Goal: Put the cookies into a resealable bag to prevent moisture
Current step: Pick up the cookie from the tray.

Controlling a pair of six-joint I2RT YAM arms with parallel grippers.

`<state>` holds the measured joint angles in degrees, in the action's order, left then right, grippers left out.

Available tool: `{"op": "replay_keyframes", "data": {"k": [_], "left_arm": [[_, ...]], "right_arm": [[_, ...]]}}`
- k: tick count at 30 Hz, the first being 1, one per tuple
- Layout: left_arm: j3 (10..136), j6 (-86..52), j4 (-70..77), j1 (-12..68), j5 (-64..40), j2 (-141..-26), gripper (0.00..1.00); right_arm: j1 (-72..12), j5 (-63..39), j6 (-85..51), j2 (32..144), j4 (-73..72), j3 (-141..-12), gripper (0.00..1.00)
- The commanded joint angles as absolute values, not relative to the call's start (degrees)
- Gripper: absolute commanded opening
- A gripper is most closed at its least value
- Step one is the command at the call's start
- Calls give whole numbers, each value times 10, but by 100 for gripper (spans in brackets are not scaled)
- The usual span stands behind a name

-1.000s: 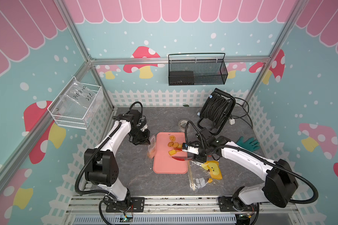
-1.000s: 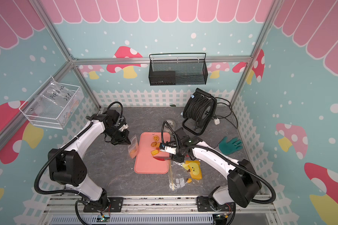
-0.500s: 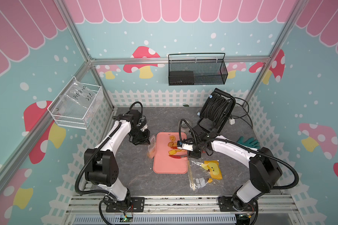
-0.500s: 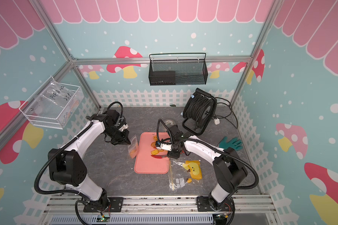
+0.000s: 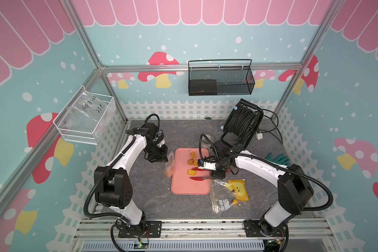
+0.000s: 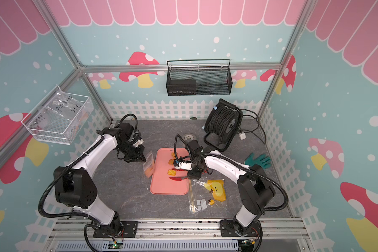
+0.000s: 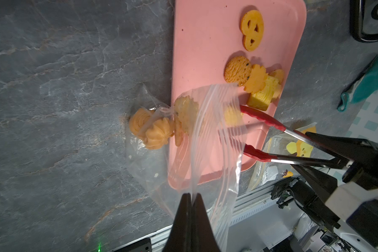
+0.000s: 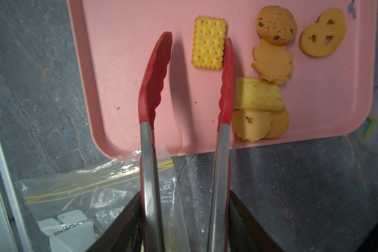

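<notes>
Closest to you, the big clear bag (image 5: 224, 197) with the yellow face thing is lying flat on the table, just off the pink tray's (image 5: 190, 187) near right corner. Your right gripper (image 5: 216, 173) is clamping the steel handles of the tongs (image 8: 156, 72). Their red tips are standing apart over the tray, gripping nothing. The square cracker (image 8: 208, 42) is lying between them, right up against one tip. The rest of the cookies (image 8: 273, 59) on the tray are bunching up beside it: a choc-chip round one, a flower-edged one, a pretzel shape and a pale yellow wafer.

At the tray's left edge, your left gripper (image 7: 191, 197) is pinching the resealable bag (image 7: 216, 139) by its rim, jaws fully closed on the plastic. The bag is hanging crumpled and see-through, mouth gaping toward the tray. A few golden swirled cookies are sitting in its bottom end on the table. Further back, the cable reel (image 5: 241, 122) is sitting by the fence.
</notes>
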<state>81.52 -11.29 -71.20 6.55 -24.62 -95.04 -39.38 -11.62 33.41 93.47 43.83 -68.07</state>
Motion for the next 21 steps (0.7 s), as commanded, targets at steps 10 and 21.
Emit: {"op": "replay_keyframes", "data": {"k": [10,21], "left_arm": [[806,-95,-719,68,-239,-951,0],[804,-96,-720,68,-241,-948,0]], "right_arm": [[-399,-104,334,955,454,-708,52],[-391,-89,321,927,471,-713,41]]}}
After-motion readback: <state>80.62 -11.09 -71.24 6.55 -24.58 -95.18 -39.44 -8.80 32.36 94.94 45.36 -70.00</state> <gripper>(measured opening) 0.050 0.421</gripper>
